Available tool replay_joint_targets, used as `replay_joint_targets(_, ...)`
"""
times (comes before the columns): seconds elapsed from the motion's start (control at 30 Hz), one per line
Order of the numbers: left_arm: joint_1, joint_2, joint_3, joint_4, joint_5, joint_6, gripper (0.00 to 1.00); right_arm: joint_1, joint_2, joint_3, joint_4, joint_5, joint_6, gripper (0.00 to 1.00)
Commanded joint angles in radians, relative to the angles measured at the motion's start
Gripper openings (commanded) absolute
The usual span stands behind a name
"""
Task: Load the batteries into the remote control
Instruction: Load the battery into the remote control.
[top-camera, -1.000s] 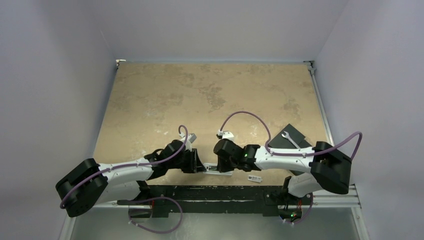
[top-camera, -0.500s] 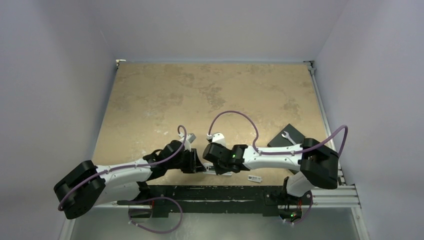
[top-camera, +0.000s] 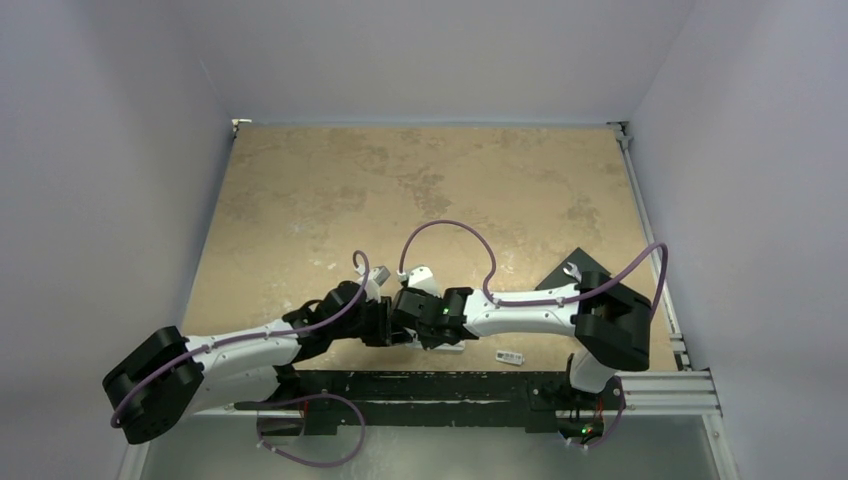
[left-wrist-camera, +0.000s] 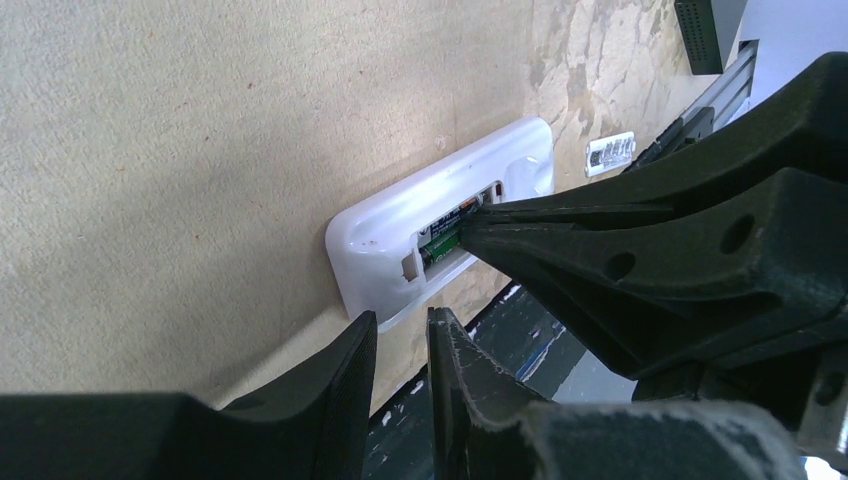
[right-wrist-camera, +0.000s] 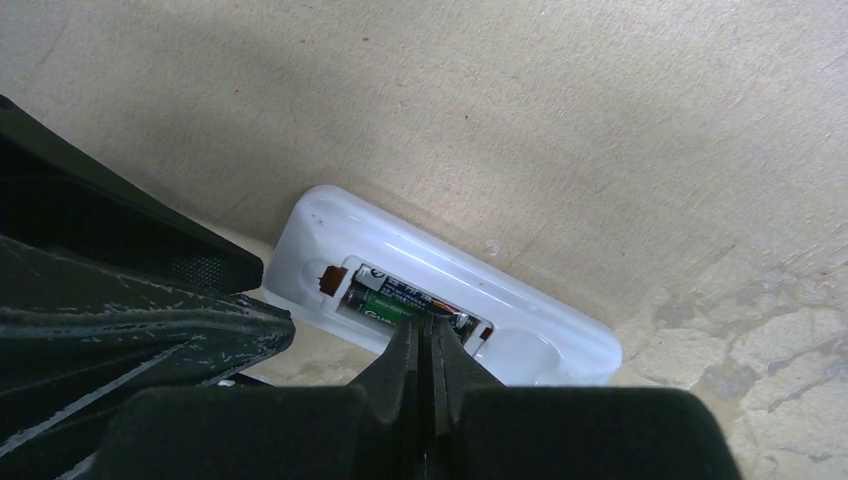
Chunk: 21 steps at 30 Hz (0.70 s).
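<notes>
Tan surface: remote control lies back-up at its near edge, white cover piece nearby, black pad right.

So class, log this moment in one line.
remote: back up; battery: in compartment; right hand: shut, tip at battery; left hand: beside remote

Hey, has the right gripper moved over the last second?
Yes. The right gripper has moved left, away from the small white piece lying still on the table, towards the left gripper.

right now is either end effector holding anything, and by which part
Nothing is held. The right end effector, shut, has its tips on the batteries in the remote; the left end effector is empty.
</notes>
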Motion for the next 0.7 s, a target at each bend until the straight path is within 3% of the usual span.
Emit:
replay_joint_targets(0.0,0.003,-0.025,-0.005,0.012,0.01,-0.003,0.24,0.011,0.01,0.009,-0.076,0.014,0.011,0.0)
replay_joint_targets(0.3,0.004,-0.024,-0.003,0.008,0.01,-0.003,0.24,0.011,-0.046,0.025,-0.085,0.016,0.041,0.0)
replay_joint_targets(0.67,0.004,-0.029,0.01,-0.017,0.01,0.0,0.25,0.011,-0.174,0.021,-0.085,0.042,0.059,0.1)
